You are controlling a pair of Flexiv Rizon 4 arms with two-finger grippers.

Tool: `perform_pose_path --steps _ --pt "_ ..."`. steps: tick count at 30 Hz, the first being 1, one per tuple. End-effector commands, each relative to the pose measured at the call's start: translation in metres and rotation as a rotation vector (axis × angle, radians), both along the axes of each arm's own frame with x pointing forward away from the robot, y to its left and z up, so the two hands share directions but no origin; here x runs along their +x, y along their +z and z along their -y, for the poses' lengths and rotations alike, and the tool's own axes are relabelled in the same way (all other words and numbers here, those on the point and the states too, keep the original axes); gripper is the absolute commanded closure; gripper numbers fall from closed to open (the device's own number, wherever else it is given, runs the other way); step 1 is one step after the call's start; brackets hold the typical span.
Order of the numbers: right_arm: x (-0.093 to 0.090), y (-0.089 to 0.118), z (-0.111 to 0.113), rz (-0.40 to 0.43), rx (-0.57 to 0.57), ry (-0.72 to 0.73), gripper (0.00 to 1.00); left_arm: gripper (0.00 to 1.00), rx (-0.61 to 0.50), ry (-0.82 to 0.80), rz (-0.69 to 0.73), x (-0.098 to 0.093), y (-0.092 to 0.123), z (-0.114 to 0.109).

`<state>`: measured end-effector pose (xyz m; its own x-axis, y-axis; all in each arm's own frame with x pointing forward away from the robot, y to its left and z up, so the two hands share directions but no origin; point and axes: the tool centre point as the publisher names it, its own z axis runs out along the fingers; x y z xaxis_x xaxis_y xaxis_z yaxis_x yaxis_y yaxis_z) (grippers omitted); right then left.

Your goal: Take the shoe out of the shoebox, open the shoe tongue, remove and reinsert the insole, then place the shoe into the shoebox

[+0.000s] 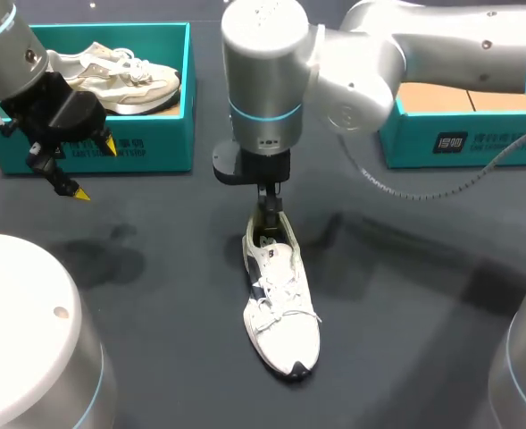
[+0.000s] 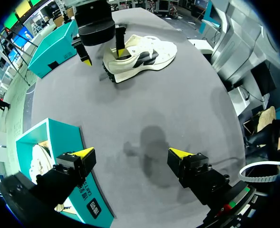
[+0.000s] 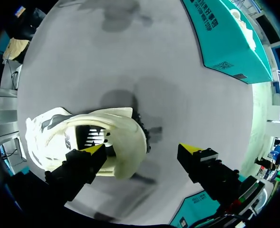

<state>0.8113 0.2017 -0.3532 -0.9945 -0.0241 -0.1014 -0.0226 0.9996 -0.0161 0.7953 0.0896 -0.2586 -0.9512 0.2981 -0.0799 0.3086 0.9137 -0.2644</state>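
Note:
A white shoe (image 1: 281, 308) with dark side stripes lies on the dark table, toe toward the front edge; it also shows as the shoe (image 2: 142, 53) and the shoe (image 3: 118, 124) in the wrist views. My right gripper (image 1: 268, 204) hangs over its heel, open. In the right wrist view the right gripper (image 3: 144, 149) straddles the heel wall, one fingertip (image 3: 94, 150) inside the shoe's mouth and the other outside behind the heel. My left gripper (image 1: 93, 170) hovers open and empty in front of the teal shoebox (image 1: 169, 134); the left gripper (image 2: 132, 153) has only bare table ahead of it.
A second pale shoe (image 1: 120, 76) lies inside the left shoebox. Another teal box (image 1: 463, 138) with a brown inside stands at the back right, under my right arm. A cable (image 1: 423, 190) hangs from that arm over the table.

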Motion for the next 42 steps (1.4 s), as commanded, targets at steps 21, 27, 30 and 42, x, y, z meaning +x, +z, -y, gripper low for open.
perform_pose_path --steps 21,27,30,42 --pt "0.009 -0.035 0.0 -0.066 0.009 -0.002 0.28 0.0 0.003 0.0 0.0 0.0 0.0 0.0" --pt "0.007 -0.037 0.0 -0.072 0.011 -0.006 0.53 0.0 0.003 0.0 0.0 0.0 0.0 0.0" --pt "0.006 -0.037 0.0 -0.075 0.013 -0.006 0.64 0.0 0.003 0.0 0.0 0.0 0.0 0.0" --pt "-0.002 -0.02 0.001 -0.05 0.002 -0.03 1.0 0.0 0.003 0.0 0.0 0.0 0.0 0.0"
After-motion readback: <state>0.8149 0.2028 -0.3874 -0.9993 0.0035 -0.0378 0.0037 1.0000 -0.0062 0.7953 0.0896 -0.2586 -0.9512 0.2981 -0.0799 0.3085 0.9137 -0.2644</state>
